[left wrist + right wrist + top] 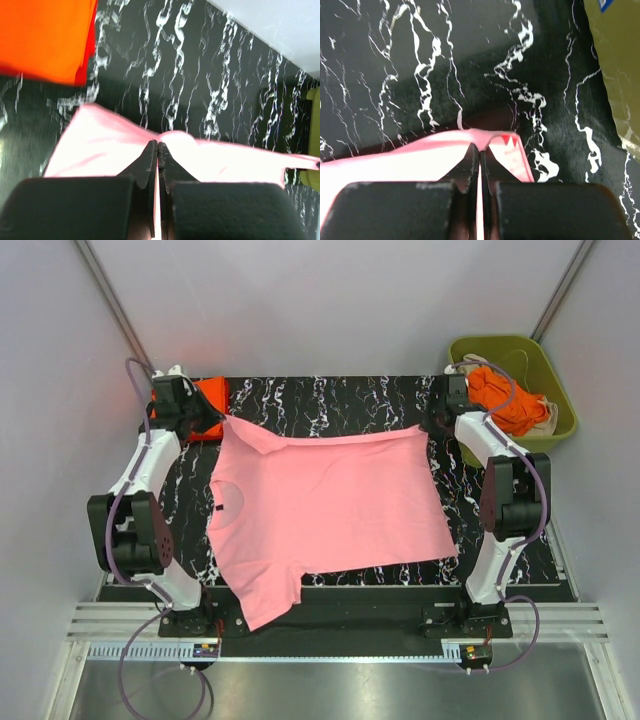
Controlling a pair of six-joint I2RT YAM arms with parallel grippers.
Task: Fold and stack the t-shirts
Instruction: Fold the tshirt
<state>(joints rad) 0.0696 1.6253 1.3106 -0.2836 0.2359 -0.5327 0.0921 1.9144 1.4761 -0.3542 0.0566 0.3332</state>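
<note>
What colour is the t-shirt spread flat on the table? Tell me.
Light pink, plain. The t-shirt shows best in the top external view.

This was a robotics lab's test cell.
Plain white walls (330, 300) boxed in a black marble-patterned desk (330, 400), with bare metal struts (110, 300) running up the back corners. A left arm (140, 490) and a right arm (505, 490) — white and black, trailing loose cables — stood bolted side by side at its near edge, just behind a slotted aluminium rail (330, 652) and a sheet of brushed metal (330, 690).
</note>
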